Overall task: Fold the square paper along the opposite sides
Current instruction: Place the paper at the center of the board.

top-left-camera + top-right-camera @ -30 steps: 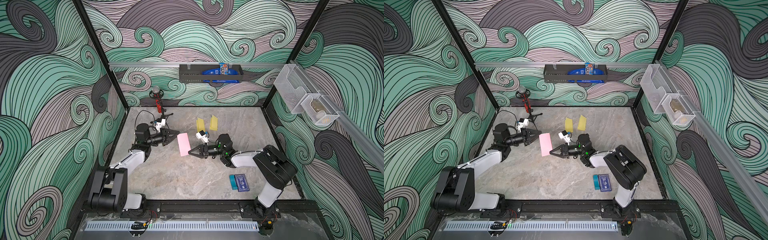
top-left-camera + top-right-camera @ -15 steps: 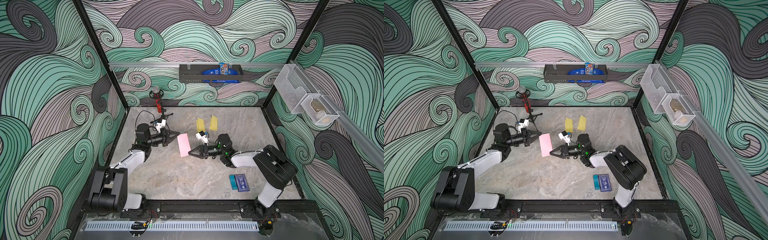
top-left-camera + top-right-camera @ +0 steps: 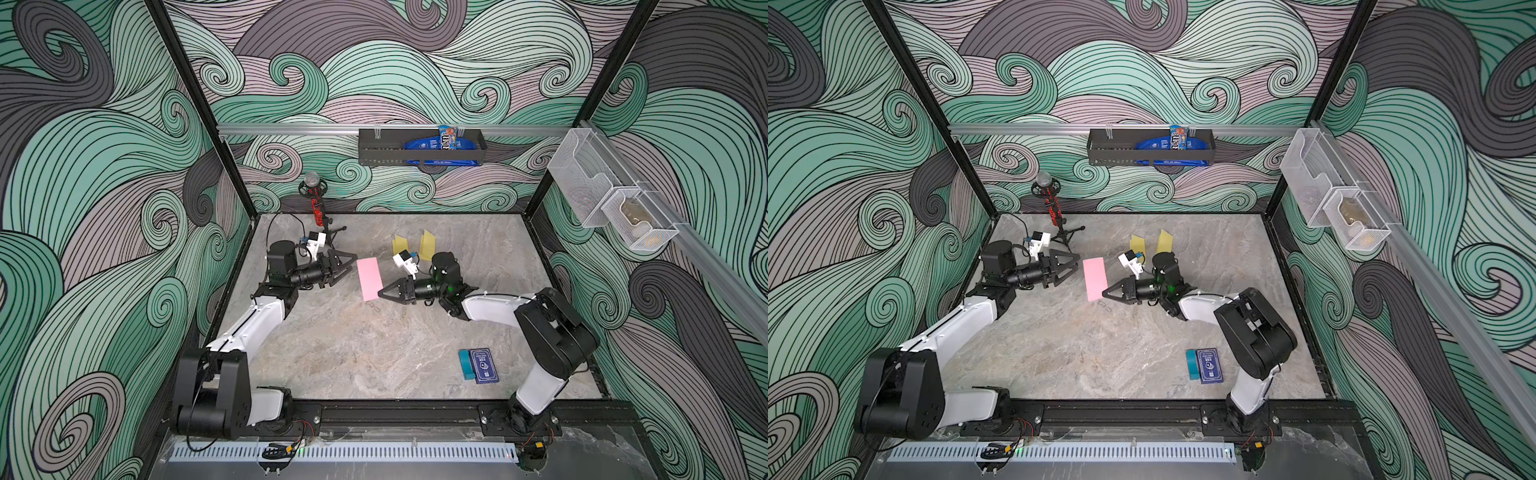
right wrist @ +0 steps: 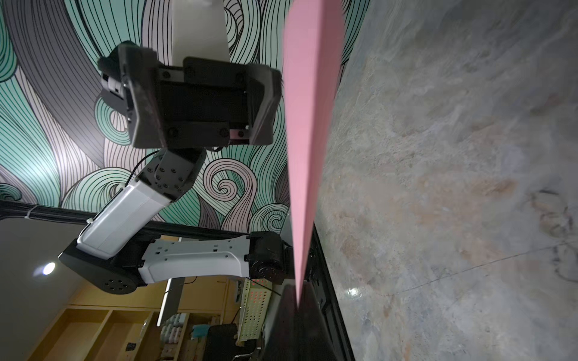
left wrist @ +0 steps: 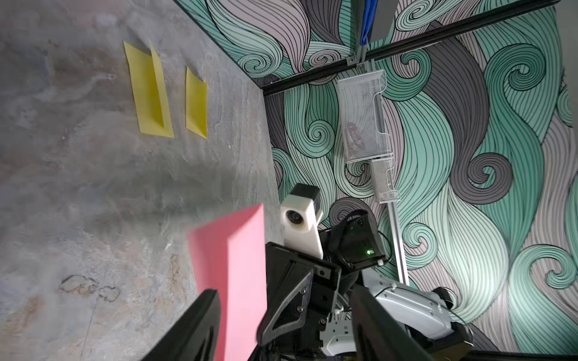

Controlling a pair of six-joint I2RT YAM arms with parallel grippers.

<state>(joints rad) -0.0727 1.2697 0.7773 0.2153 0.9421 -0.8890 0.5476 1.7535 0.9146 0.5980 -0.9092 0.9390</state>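
Right gripper (image 3: 380, 293) is closed tight on the near corner of the folded pink paper (image 3: 369, 277), held over the table (image 3: 374, 353). Observe that the left gripper (image 3: 350, 266) stands with jaws apart, just beside the paper.

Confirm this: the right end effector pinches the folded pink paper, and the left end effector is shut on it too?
Not quite. The left end effector is open, jaws spread and gripping nothing, as a top view shows. The right end effector does pinch the pink paper.

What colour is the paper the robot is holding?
Pink. The paper shows best in the left wrist view.
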